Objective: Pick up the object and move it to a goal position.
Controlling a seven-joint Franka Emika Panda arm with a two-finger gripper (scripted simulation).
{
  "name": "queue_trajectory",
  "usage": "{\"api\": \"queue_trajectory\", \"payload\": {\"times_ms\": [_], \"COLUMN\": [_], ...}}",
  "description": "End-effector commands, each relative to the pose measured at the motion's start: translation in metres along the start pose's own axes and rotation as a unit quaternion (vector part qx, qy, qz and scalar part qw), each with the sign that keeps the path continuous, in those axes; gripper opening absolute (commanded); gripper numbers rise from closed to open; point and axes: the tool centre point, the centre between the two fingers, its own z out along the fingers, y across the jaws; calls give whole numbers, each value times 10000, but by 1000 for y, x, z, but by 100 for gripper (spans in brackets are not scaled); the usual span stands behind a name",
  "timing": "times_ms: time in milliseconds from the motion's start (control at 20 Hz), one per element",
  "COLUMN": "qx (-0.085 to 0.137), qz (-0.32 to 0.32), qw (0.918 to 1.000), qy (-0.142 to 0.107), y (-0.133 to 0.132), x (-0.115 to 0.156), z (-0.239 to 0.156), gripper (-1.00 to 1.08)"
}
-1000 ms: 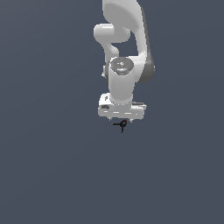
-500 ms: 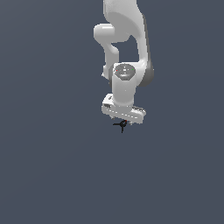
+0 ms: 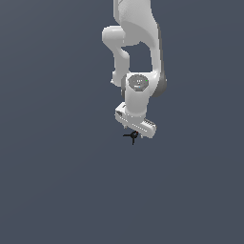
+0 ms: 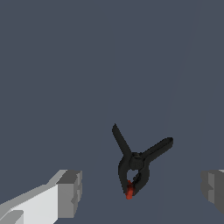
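the small black pronged clamp (image 4: 136, 165) lies ungrasped at lower centre, between the white gripper (image 4: 142, 190) fingers, spread wide; lifting and moving remain.

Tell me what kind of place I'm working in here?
Most likely a bare simulated workspace. The ground is one flat grey-blue surface with no walls or furniture. Only the white arm, its open claw and a small black clamp are in view.

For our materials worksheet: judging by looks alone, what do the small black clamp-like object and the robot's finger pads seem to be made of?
Object: looks like matte black plastic with no glints, plus a small red tip; being a simulator render, metal cannot be ruled out. End effector finger pads: flat grey, dull, possibly rubber or plastic, set on a smooth white body.
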Motion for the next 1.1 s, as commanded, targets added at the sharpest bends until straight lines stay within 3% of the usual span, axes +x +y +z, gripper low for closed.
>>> {"api": "queue_trajectory", "payload": {"times_ms": [0, 500, 1050], "qx": [-13, -46, -52], "qz": [299, 1054, 1186], "qw": [9995, 9944, 9929], "qy": [20, 77, 87], "y": [2, 8, 9], "x": [-5, -17, -19], "z": [7, 23, 28], "gripper": [100, 100, 100]}}
